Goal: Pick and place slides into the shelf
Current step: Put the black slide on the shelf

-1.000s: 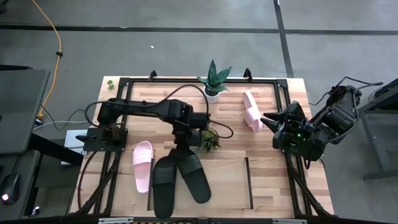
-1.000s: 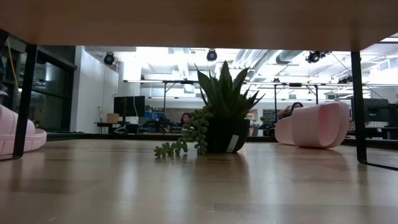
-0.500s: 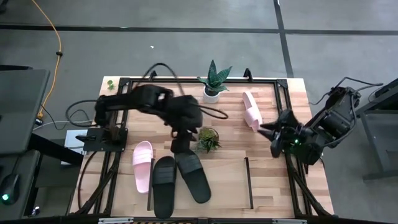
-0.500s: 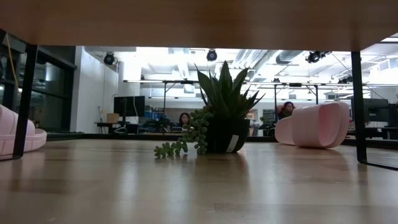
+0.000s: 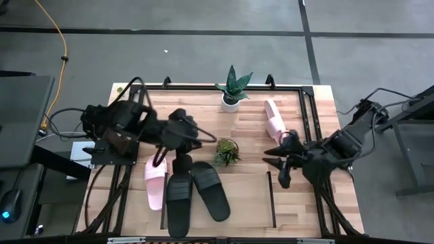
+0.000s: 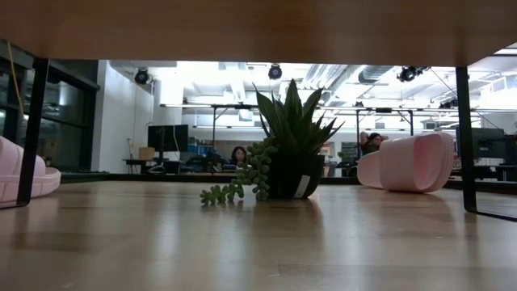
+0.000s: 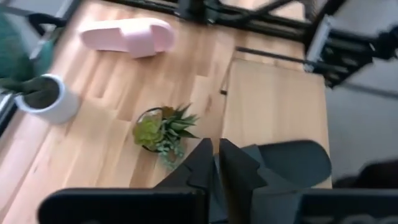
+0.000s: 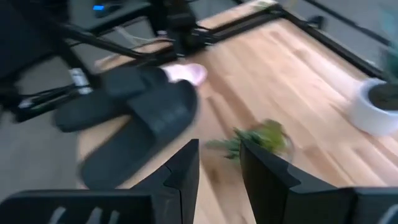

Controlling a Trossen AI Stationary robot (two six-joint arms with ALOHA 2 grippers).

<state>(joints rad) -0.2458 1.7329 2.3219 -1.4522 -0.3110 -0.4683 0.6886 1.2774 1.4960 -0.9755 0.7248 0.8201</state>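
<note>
**Two black slides on the shelf, both pink ones off it**

The shelf [image 5: 247,196], a low light-wood board with thin black side panels, lies at the near edge of the table [image 5: 298,102]. Two black slides [image 5: 196,193] rest on its left part, side by side and touching at their far ends, the right one angled to the right. One pink slide [image 5: 155,179] lies just left of the shelf's left panel, flat on the table. The other pink slide [image 5: 274,120] lies on its side towards the far right of the table, well apart from the shelf.

The left gripper [image 5: 193,139] hangs above the table just beyond the far ends of the black slides, with its fingers [image 7: 233,171] pressed together and nothing between them. The right gripper [image 5: 278,169] reaches in from the right, near the shelf's right panel and the tipped pink slide, its fingers [image 8: 186,168] spread a little and holding nothing.

A small trailing succulent [image 5: 226,151] stands in the middle of the table, between the two grippers, and a spiky plant in a white pot [image 5: 232,91] stands at the far edge.
</note>
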